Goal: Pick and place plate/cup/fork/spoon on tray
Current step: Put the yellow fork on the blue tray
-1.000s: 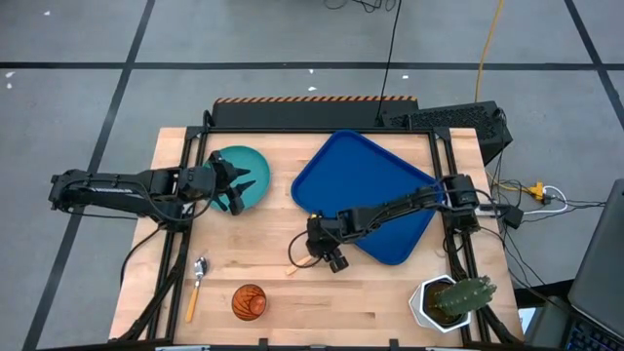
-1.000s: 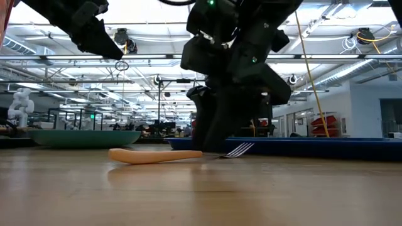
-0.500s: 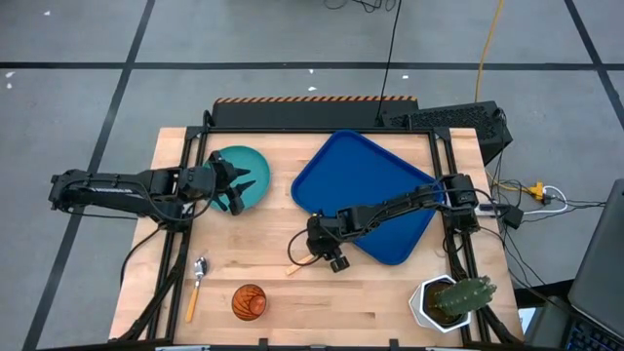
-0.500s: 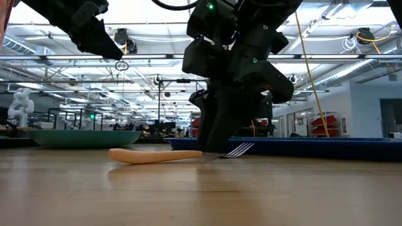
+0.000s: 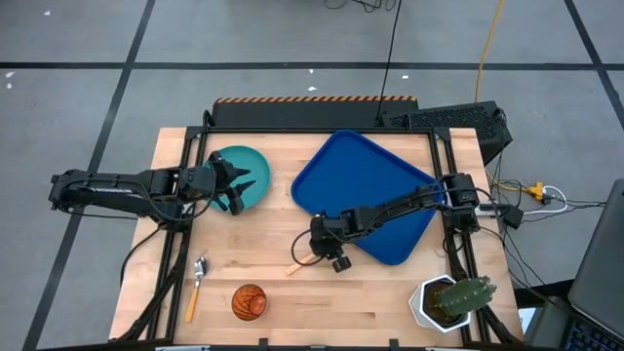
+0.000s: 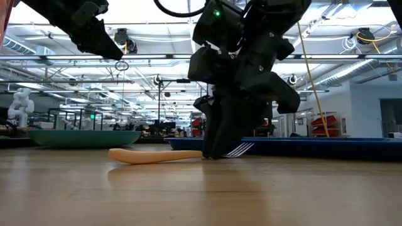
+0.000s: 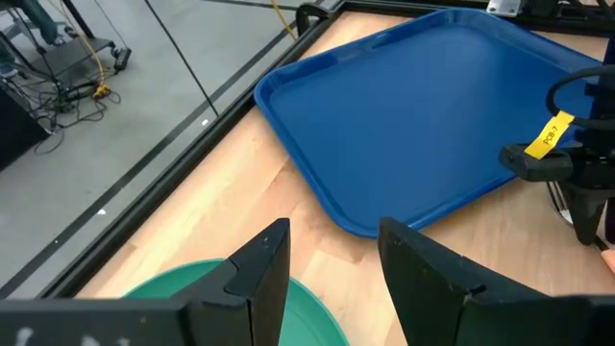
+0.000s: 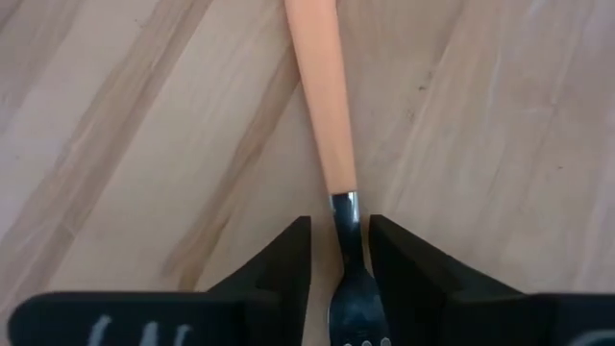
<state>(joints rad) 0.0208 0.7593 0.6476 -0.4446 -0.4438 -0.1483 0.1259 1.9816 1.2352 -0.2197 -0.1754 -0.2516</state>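
Orange-handled fork [image 8: 332,125] lies flat, its metal neck between the right jaws.

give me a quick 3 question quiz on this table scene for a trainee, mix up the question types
1. True or false: the fork already lies on the tray.
2. Which item does the left pincer hover over? A the cup B the plate C the spoon
3. Fill in: the right pincer straddles the fork's metal ____, just below the orange handle.

Key
1. False; it lies on the wooden table, beside the tray.
2. B
3. Neck
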